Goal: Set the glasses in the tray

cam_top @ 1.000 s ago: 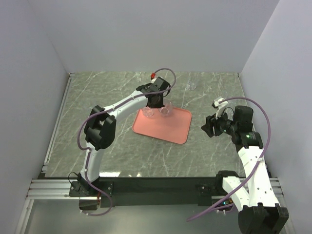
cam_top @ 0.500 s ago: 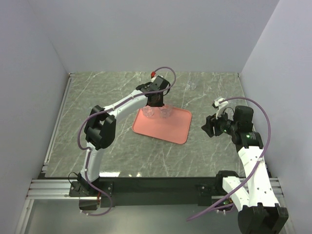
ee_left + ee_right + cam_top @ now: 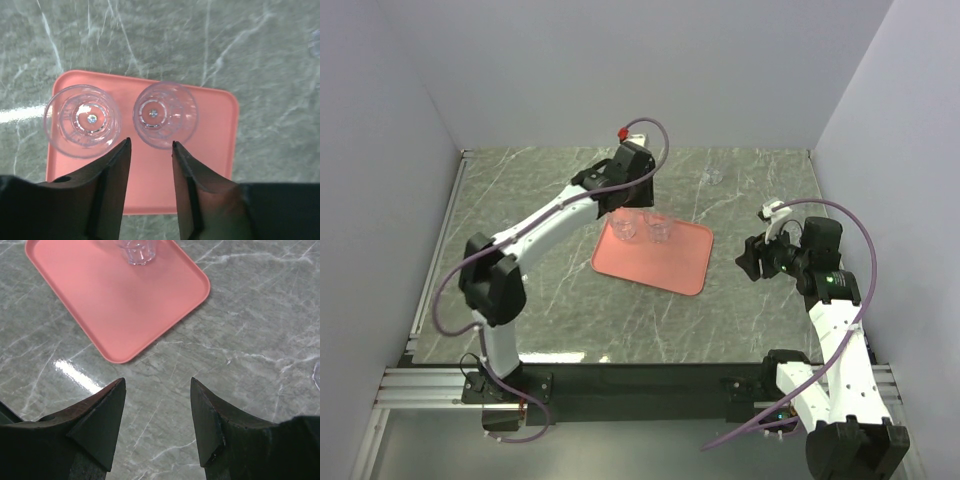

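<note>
The salmon-pink tray lies mid-table. Two clear glasses stand upright side by side at its far end, one on the left and one on the right. My left gripper hovers above them, open and empty. In the left wrist view its fingertips frame bare tray just short of the left glass and the right glass. My right gripper is open and empty over the table, right of the tray. Its wrist view shows the gripper, the tray and one glass.
Another clear glass stands on the marble table near the far wall, and shows at the edge of the left wrist view. A curved clear rim shows at the right edge of the right wrist view. White walls enclose three sides.
My left gripper has lifted off the glasses at the tray's far end and drawn back towards the far wall; its elbow has swung left. Both glasses stay on the tray. The right arm has not moved.
</note>
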Controlling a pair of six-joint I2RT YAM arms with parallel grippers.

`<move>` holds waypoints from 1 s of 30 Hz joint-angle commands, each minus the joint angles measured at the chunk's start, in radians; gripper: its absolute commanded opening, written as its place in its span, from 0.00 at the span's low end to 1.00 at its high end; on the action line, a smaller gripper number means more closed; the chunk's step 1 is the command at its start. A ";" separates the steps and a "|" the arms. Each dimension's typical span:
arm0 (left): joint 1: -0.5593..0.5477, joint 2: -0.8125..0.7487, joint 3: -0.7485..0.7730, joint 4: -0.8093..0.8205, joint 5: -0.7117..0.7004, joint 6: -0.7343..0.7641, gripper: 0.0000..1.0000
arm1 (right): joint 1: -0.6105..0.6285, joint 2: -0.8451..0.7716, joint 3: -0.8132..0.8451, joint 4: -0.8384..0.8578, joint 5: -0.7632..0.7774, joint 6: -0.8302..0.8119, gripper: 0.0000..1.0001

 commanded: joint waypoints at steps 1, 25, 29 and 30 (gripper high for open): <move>0.002 -0.144 -0.075 0.061 0.036 0.042 0.45 | -0.014 -0.013 -0.007 0.039 0.006 -0.001 0.62; 0.152 -0.971 -0.827 0.300 -0.165 0.270 0.99 | -0.020 0.283 0.209 0.145 0.188 0.165 0.61; 0.154 -1.037 -0.901 0.335 -0.197 0.276 0.99 | -0.019 0.380 0.295 0.159 0.265 0.264 0.60; 0.154 -1.054 -0.915 0.338 -0.199 0.281 0.99 | -0.019 0.422 0.335 0.157 0.312 0.281 0.60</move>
